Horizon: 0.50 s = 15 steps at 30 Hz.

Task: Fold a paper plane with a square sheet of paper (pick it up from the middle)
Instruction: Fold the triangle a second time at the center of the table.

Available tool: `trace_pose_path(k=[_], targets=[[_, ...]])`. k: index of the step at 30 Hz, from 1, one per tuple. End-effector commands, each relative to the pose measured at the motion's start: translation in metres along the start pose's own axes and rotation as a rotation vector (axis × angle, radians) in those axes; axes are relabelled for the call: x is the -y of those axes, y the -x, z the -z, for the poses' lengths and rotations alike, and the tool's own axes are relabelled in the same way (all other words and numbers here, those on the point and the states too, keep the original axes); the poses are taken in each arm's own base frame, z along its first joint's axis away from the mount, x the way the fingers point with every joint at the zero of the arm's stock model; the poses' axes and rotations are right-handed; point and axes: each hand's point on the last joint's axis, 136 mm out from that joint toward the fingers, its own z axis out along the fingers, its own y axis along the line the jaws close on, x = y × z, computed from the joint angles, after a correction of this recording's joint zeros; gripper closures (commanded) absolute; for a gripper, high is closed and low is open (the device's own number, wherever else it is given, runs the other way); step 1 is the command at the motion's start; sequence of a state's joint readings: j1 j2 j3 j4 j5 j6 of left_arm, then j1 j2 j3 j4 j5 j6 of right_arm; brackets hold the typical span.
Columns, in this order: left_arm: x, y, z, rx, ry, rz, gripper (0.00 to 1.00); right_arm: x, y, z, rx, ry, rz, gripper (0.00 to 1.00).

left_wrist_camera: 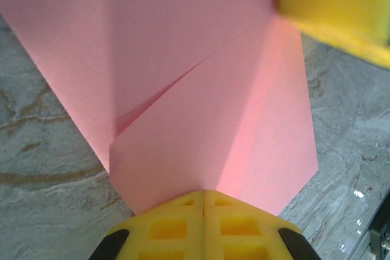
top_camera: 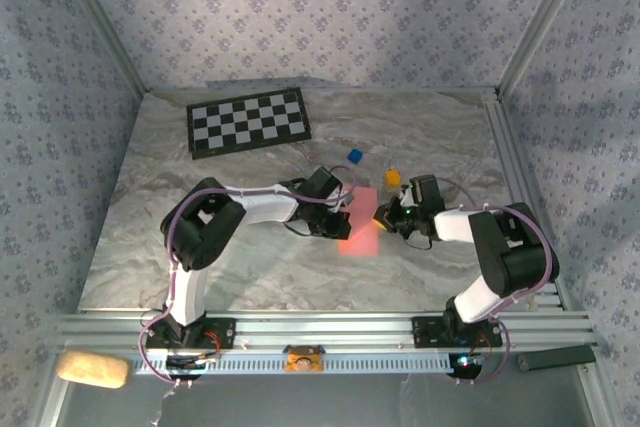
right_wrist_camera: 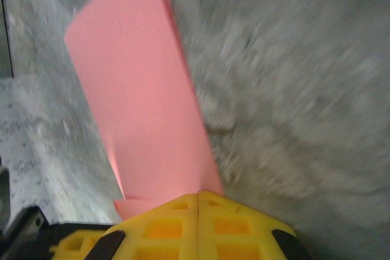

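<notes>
Nearest of all, well in front of the sheet of paper (top_camera: 360,225), one metal rail (top_camera: 330,327) is seen, and two arm bases are bolted to it. One beige pad (top_camera: 93,369) is found to the sheet's near left, one small orange fitting (top_camera: 304,356) straight in front of it, and one dark flat bar (top_camera: 555,357) to its near right.

One salmon-pink sheet is counted, held between the two grippers over the marbled table (top_camera: 150,247). It is partly folded: in the left wrist view two flaps are seen meeting along a slanted crease. The left gripper (top_camera: 338,215) is set at the sheet's left edge, and its two yellow fingers (left_wrist_camera: 170,226) are clenched together on the paper. The right gripper (top_camera: 385,217) is set at the sheet's right edge, and its two fingers (right_wrist_camera: 164,226) are likewise clamped on the paper, which is seen running away from them as a long strip.

Just beyond the sheet, to its right, one yellow block (top_camera: 392,178) is placed. One blue block (top_camera: 354,155) is found a little farther off. Farthest from the sheet, to its far left, one black-and-white checkerboard mat (top_camera: 248,121) is laid flat.
</notes>
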State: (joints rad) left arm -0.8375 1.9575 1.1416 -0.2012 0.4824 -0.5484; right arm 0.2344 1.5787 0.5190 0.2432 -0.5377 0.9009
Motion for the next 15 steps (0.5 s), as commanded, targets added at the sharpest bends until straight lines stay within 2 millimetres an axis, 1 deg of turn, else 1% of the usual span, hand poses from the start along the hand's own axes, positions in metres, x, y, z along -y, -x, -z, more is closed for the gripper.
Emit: trace_pose_path(k=[1,3,5,7,8,10,12,13,15], targets=[[-0.035,-0.041,-0.006,-0.108,0.111,0.104,1.00,0.013,0.020,0.006,0.064,-0.050,-0.064,0.96],[-0.030,-0.040,-0.004,-0.095,0.094,0.114,1.00,0.002,0.023,0.010,0.072,-0.009,-0.052,0.96],[-0.022,-0.035,0.001,-0.073,0.079,0.114,1.00,-0.014,0.022,0.018,0.087,0.024,-0.014,0.94],[-0.009,-0.024,0.014,-0.023,0.075,0.102,0.99,-0.029,0.015,0.029,0.098,0.050,0.048,0.89],[-0.002,-0.016,0.022,0.012,0.073,0.087,0.96,-0.032,0.010,0.035,0.107,0.041,0.074,0.89],[0.008,-0.003,0.036,0.063,0.075,0.059,0.93,-0.033,0.002,0.047,0.122,0.001,0.112,0.86],[0.012,0.009,0.047,0.095,0.084,0.034,0.90,-0.027,-0.008,0.055,0.116,-0.040,0.119,0.85],[0.014,0.015,0.050,0.104,0.078,0.023,0.90,-0.023,-0.013,0.059,0.114,-0.053,0.115,0.84],[0.015,0.022,0.050,0.098,0.059,0.006,0.89,-0.018,-0.023,0.062,0.105,-0.064,0.097,0.82]])
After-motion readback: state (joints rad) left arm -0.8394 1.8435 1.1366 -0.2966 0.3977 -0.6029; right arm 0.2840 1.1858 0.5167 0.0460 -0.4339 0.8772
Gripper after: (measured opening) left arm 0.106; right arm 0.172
